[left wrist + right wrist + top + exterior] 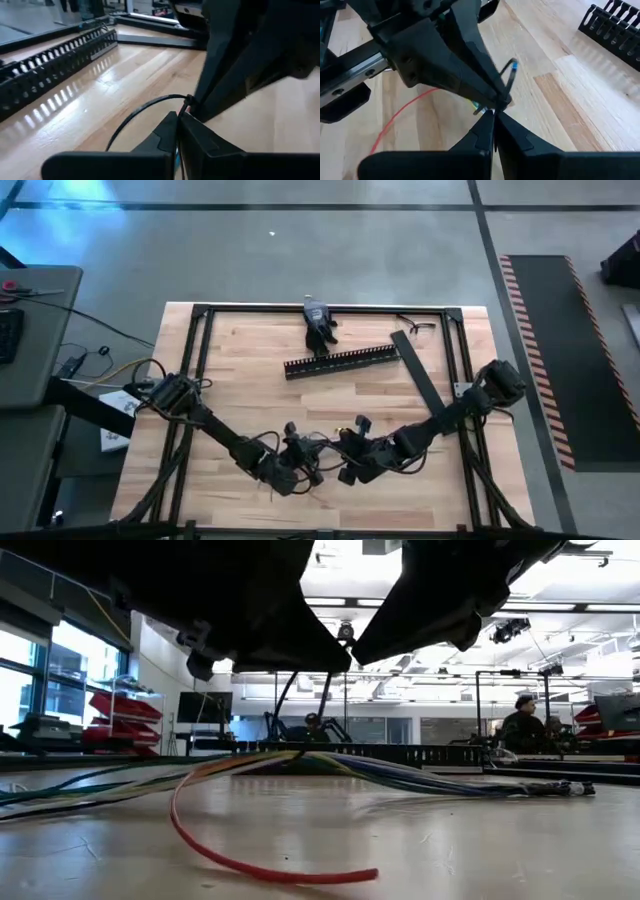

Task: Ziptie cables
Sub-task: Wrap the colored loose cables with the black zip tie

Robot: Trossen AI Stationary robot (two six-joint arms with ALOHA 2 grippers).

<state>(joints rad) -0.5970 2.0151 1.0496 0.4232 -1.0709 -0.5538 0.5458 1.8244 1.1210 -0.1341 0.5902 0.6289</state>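
Low in the middle of the high view, the two end effectors are meeting tip to tip over the near part of the surface (pixel 250 350): the left end effector (pixel 300 460) coming in from the left, the right end effector (pixel 348 458) from the right. In the left wrist view the left end effector (pixel 178 120) is pinched narrow on a thin black ziptie (pixel 145 107), whose strap is arcing away in a loop to a small head just beside the other arm's fingers. In the right wrist view the right end effector (pixel 494 119) is likewise closed to a narrow point at that same head, with the loop (pixel 509 75) standing up above it. The cables (pixel 420 778) are lying on the surface beneath both arms, running roughly left to right across the low view, fanning pale and coloured toward the left, with one red strand (pixel 250 862) curling forward into the lower middle. Judging from this, the tie is looped and threaded but not yet drawn tight; whether the loop is actually going around the bundle cannot be told. Cinching it down is probably what remains. The black duct (pixel 340 361) is sitting well apart, higher in the high view.
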